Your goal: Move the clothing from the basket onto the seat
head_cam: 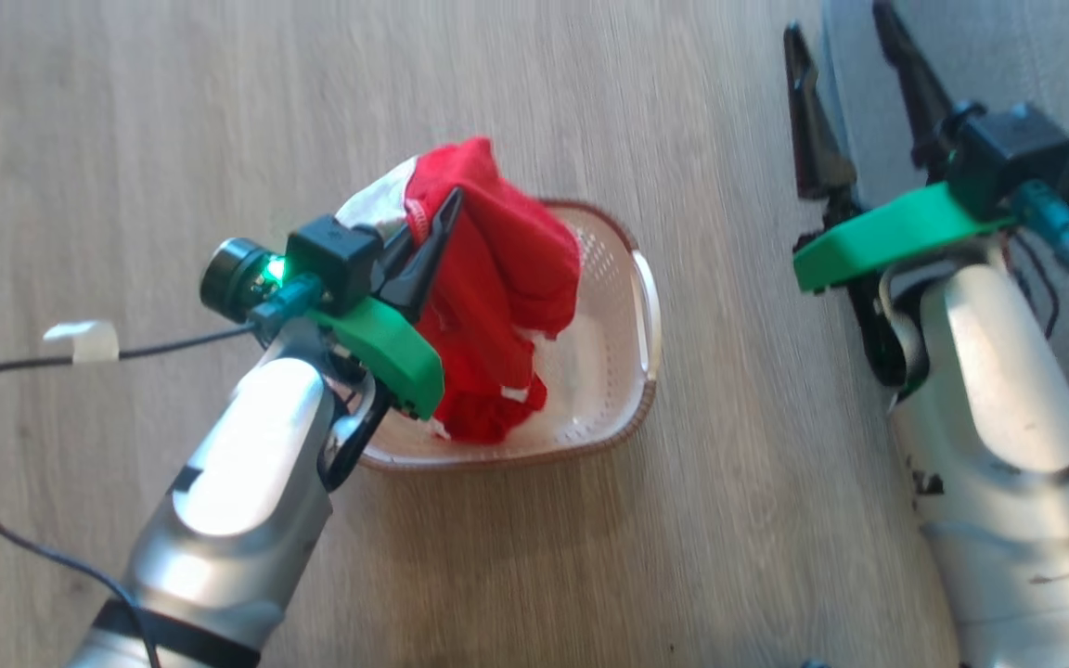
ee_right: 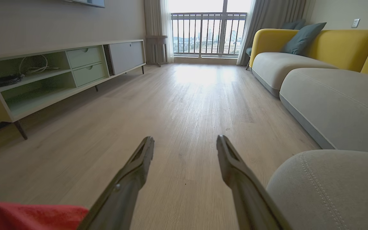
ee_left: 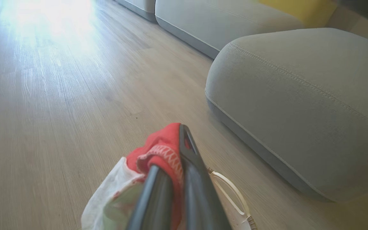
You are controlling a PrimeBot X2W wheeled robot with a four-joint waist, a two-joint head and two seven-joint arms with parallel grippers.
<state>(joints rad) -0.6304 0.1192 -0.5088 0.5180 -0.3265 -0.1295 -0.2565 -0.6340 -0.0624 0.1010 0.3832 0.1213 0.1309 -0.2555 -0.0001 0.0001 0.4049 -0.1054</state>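
- The left gripper [head_cam: 430, 230] is pinched closed on a bunch of red clothing [head_cam: 497, 278] with white trim.
- The clothing hangs from its fingers over the cream basket [head_cam: 611, 371] on the wooden floor [head_cam: 173, 111].
- The right gripper [ee_right: 184, 139] is spread wide and empty, beside the grey seat [ee_left: 299, 105].

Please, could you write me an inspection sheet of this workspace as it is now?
Surface: pale wooden floor.
Job's things: red clothing with a white piece, hanging over the basket; grey seat to the right.
Clutter: nothing seen.
Grippers: left gripper shut on the clothing; right gripper open, holding nothing.
Cables: black cable with white tape, looping from the left gripper's camera back to the left arm.
Surroundings: yellow sofa, low cabinet, balcony window.
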